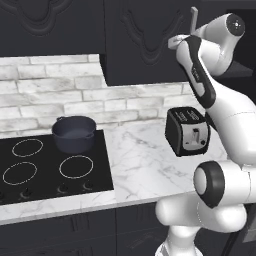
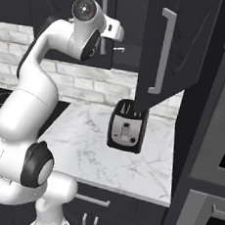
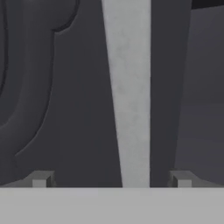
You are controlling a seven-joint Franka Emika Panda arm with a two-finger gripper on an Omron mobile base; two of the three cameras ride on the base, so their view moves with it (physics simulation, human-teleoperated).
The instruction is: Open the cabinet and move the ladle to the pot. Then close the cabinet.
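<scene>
Claw [image 3: 112, 181] spread wide, straddling long silver bar handle [image 3: 129, 87] of tall black carved cabinet [image 1: 145, 45], lined up for pull. Right door [image 2: 173, 47] already swung out. Ladle partly visible inside. Squat blue-grey pot [image 1: 74, 132] waits lidless on black cooktop [image 1: 50, 165], ready to receive.

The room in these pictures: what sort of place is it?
A kitchen, rendered rather than real. A pot sits on a black cooktop, a toaster stands on the marble counter, and black cabinets hang above.
</scene>
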